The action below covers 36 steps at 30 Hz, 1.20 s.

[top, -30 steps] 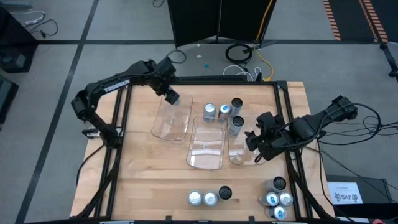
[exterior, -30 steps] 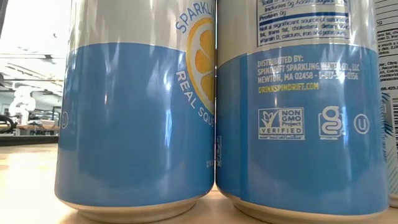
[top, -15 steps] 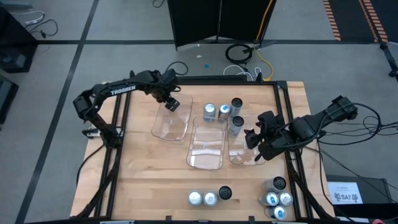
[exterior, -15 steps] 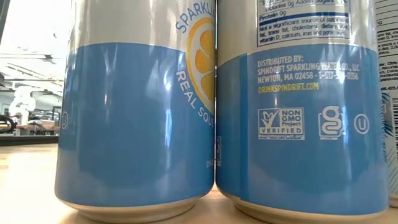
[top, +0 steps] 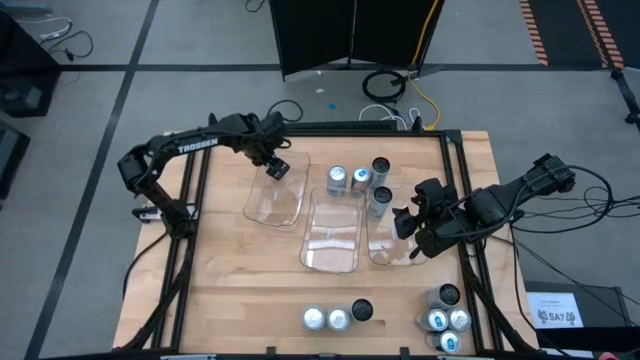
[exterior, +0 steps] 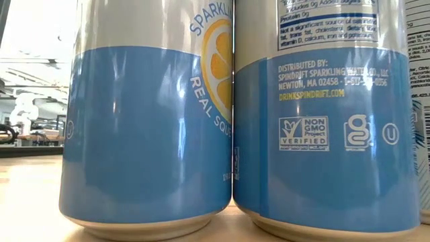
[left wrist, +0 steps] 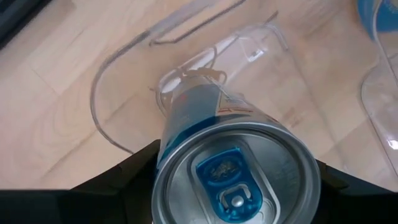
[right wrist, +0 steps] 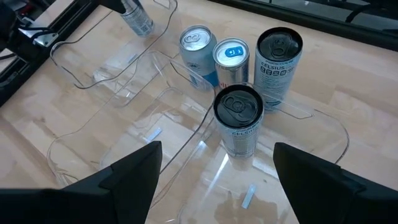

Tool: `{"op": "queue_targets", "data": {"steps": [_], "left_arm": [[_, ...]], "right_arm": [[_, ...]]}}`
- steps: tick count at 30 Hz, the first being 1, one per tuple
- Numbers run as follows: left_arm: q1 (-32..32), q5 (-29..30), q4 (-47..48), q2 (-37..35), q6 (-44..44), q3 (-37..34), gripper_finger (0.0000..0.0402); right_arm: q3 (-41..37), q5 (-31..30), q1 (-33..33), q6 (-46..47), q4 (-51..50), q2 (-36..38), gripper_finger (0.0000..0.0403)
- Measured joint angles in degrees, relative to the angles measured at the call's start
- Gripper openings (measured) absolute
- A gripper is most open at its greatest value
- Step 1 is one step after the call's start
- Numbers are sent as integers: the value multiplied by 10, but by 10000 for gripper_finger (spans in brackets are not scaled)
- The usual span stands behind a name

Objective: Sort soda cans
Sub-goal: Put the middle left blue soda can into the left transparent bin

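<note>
My left gripper (top: 275, 166) is shut on a silver soda can with a blue tab (left wrist: 236, 180), over the far end of the left clear tray (top: 277, 200). The can's lower end (left wrist: 186, 93) reaches down into that tray. My right gripper (top: 408, 226) hangs open over the right clear tray (top: 392, 245), touching nothing. A dark-topped can (right wrist: 239, 118) stands in that tray, just beyond the right gripper's fingers. Three more cans (top: 358, 177) stand on the table past the trays' far ends. My left gripper pinches the can between its two fingers (left wrist: 127, 183) at the upper wall, just under the rim (left wrist: 163, 168). The fingers come from above, pointing steeply down. The can stays nearly upright, its bottom inside the tray; whether it rests on the tray floor I cannot tell.
A middle clear tray (top: 333, 240) lies between the other two. Three cans (top: 337, 318) stand at the table's near edge, and several more (top: 447, 318) at the near right corner. The low view is filled by two blue-and-silver cans (exterior: 148, 134).
My left gripper has gone down with the can, lowering it into the far end of the left tray, then held still. The can has stayed upright. My right gripper has kept its place.
</note>
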State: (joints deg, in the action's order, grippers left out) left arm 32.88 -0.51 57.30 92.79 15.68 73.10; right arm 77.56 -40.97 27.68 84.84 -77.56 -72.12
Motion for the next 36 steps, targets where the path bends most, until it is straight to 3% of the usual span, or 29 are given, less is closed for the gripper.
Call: {"op": "queue_targets", "data": {"steps": [25, 36], "left_arm": [[0, 28, 0, 0, 7, 0, 271], [0, 45, -1, -1, 18, 0, 344]], "right_arm": [[0, 1, 0, 0, 2, 0, 302], [0, 4, 0, -4, 11, 0, 302]]}}
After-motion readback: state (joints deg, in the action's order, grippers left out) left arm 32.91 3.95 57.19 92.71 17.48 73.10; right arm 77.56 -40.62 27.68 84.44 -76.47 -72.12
